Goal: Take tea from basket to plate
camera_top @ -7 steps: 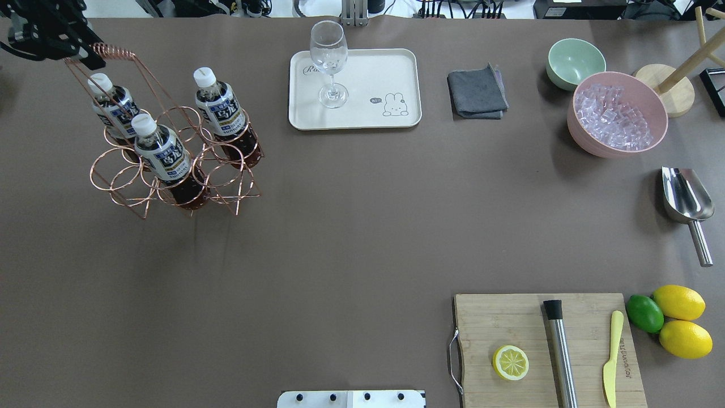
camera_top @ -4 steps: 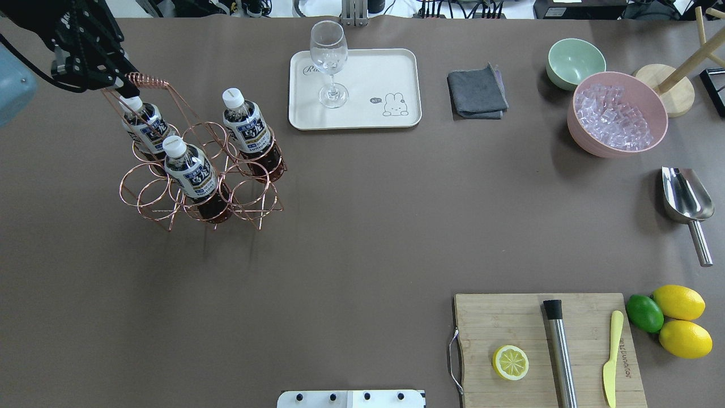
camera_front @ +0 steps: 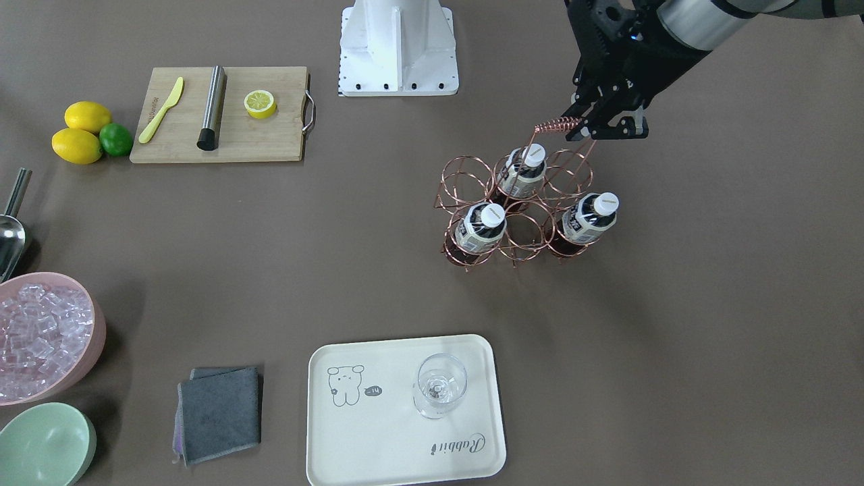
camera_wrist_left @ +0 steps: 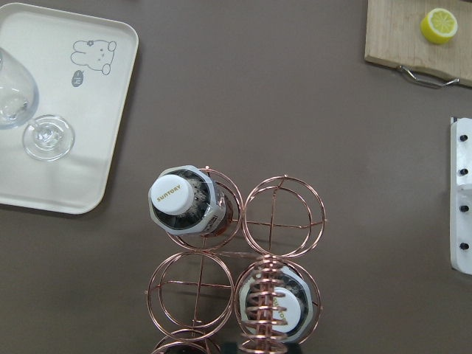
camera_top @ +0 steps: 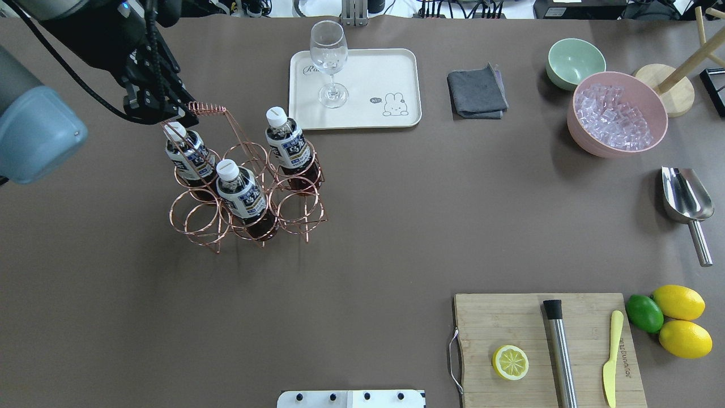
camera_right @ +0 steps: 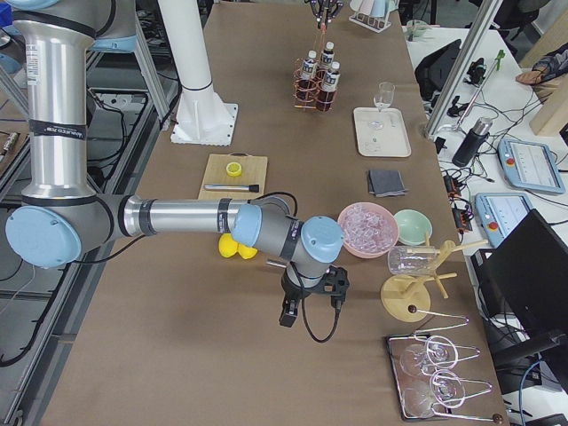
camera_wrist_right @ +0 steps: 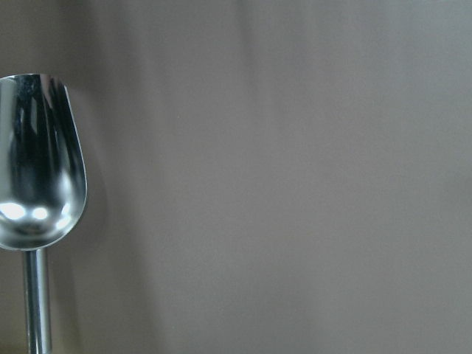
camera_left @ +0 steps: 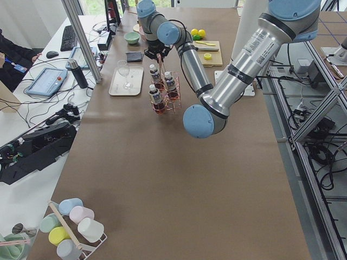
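The copper wire basket (camera_top: 207,106) holds three tea bottles (camera_top: 190,154) (camera_top: 242,194) (camera_top: 289,148) upright in its rings, left of table centre. My left gripper (camera_top: 177,113) is shut on the coiled handle at the basket's top, also seen from the front (camera_front: 594,125). The left wrist view looks straight down on a white cap (camera_wrist_left: 177,198) and the coil (camera_wrist_left: 267,313). The cream plate (camera_top: 374,73) lies beyond the basket to its right, with a wine glass (camera_top: 329,62) standing on it. My right gripper (camera_right: 311,297) hovers by the scoop; it is open.
A grey cloth (camera_top: 477,93), a green bowl (camera_top: 575,62) and a pink bowl of ice (camera_top: 617,113) sit right of the plate. A metal scoop (camera_top: 685,198) lies at the right edge. The cutting board (camera_top: 510,323) with half a lemon, a muddler and a knife is near right.
My left arm has carried the basket with its three bottles rightward and nearer to me, closer to the plate. Nothing else has moved.
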Available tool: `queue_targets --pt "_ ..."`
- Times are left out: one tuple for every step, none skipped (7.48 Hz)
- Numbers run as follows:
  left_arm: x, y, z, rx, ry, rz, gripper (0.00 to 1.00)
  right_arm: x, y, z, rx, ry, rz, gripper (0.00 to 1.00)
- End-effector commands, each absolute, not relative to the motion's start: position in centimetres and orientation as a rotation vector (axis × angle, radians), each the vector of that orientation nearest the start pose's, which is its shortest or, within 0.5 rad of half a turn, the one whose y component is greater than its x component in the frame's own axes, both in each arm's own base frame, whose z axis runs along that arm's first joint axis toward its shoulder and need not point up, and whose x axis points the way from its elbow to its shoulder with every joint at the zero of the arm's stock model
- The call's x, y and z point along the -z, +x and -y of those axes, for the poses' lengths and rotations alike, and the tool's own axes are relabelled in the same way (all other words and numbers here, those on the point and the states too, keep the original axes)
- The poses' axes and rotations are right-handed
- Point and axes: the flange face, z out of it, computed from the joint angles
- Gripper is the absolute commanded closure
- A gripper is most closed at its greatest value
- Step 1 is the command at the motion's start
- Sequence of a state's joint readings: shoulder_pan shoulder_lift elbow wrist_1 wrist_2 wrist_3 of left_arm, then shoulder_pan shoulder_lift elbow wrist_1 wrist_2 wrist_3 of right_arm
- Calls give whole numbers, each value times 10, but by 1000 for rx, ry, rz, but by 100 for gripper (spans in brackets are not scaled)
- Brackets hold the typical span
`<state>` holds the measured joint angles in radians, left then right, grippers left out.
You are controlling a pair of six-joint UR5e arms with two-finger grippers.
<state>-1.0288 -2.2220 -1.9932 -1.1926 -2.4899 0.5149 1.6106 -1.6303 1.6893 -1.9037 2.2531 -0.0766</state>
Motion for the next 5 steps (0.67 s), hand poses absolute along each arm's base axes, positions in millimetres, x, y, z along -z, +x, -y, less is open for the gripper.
queue_targets --pt "-109 267 494 -1219 678 -997 100 -631 76 471 -17 -169 689 0" --pt "-101 281 488 -1208 655 -1019 100 -588 57 509 -76 -179 680 0" --pt "-89 299 478 -1223 644 -1041 100 -536 21 539 -154 -228 665 0" --pt "-81 312 471 -1221 629 -1060 100 -480 -31 556 -157 -258 650 0" --pt "-75 314 471 -1195 636 -1075 100 -450 -67 567 -170 -284 657 0"
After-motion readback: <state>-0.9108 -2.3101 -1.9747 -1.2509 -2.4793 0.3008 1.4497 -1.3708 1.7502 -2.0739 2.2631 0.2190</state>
